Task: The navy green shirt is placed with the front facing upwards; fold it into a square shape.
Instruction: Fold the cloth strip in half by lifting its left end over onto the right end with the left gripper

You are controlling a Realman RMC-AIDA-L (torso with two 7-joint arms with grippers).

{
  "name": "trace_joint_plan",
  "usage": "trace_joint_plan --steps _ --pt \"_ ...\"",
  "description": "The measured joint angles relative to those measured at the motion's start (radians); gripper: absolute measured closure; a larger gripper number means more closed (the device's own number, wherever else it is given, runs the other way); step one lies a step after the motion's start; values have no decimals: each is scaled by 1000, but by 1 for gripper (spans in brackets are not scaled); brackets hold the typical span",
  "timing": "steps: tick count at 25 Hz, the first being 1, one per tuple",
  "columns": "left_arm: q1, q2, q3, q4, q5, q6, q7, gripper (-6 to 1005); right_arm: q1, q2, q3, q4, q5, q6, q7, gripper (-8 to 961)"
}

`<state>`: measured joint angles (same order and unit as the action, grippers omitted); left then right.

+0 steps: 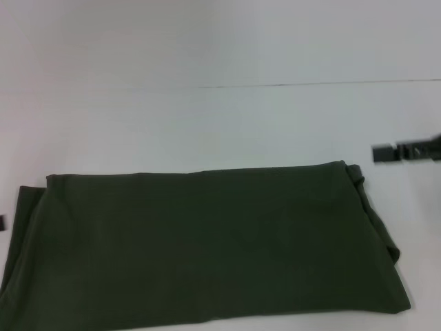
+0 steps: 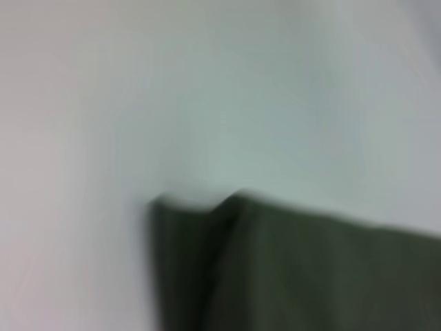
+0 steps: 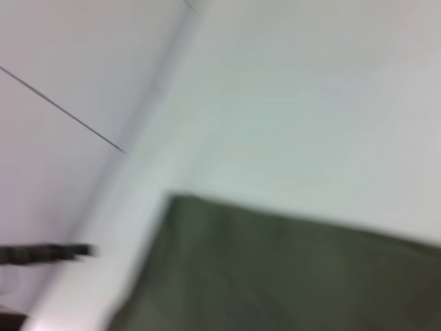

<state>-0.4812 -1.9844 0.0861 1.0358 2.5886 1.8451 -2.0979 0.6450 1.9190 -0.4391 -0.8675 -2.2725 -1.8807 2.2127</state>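
On the worktop [image 1: 207, 117] the navy green shirt [image 1: 207, 248] was laid as a long band; a crosswise fold was judged next, right tool [image 1: 396, 152] state untold.

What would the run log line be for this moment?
shirt: folded into wide band, lettering hidden | right hand: off shirt, beyond its right end | left hand: at left edge | table: white

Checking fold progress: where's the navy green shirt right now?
In the head view the navy green shirt lies folded into a wide band across the near part of the white table, the right gripper just off its far-right corner.
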Motion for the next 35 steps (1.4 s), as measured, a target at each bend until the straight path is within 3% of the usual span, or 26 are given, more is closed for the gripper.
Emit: trace_joint_plan --steps 3,7,10,15,17,23,35 --pt "-6 -10 52 -50 -64 0 97 286 6 -1 -9 122 99 37 -134 109" --pt "-15 -51 153 -71 -79 -24 288 158 29 23 -32 254 115 140 -296 108" --pt "-24 -66 214 -95 -79 -90 329 161 37 67 -67 298 117 238 -376 108" --pt "-39 -61 304 -135 -55 -166 294 165 38 154 -138 308 116 357 -477 114" --pt "-40 -60 313 -135 -45 -175 286 167 39 171 -160 323 119 376 -512 115" --pt "-37 -55 310 -128 -15 -210 259 163 47 172 -181 393 136 425 -555 118" --pt "-38 -55 317 -134 33 -254 210 166 48 174 -194 405 138 448 -561 118"
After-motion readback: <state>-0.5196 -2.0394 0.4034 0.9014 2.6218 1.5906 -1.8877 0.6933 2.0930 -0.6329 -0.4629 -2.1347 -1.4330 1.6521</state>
